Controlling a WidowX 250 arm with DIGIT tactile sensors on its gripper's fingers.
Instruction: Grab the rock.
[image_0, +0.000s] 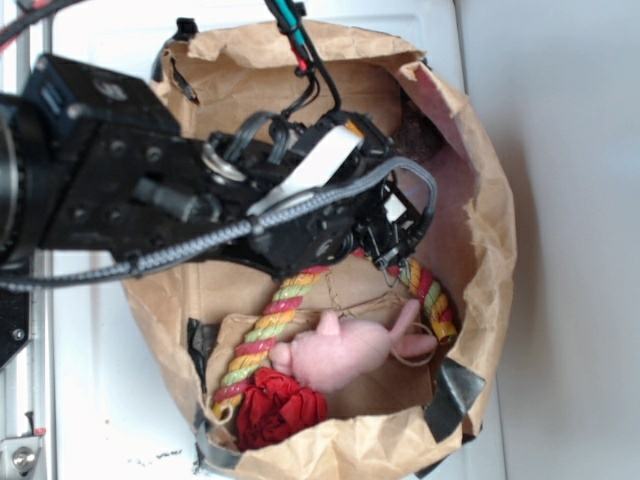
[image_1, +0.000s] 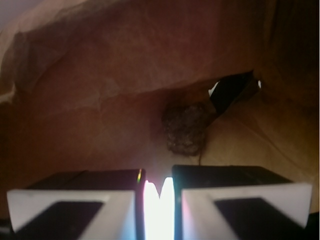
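Arm (image_0: 120, 170) reaches in from the left over the paper bag (image_0: 480, 220); gripper (image_1: 159, 200) has its jaws nearly together on nothing, so grab isn't done — I'd say it needs to open, advance and close. Rock (image_1: 186, 129) sits ahead, slightly right of the jaw line, against the bag's back wall fold, apart from the fingertips (image_1: 75, 200). It's a roundish lump, no clear long axis or pointing direction.

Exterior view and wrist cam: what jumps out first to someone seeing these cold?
The black robot arm fills the upper left, reaching into a brown paper bag. Low in the bag lie a pink plush toy, a red ruffled ball and a striped rope. On the wrist cam, the rock sits ahead of the gripper, against the bag wall.
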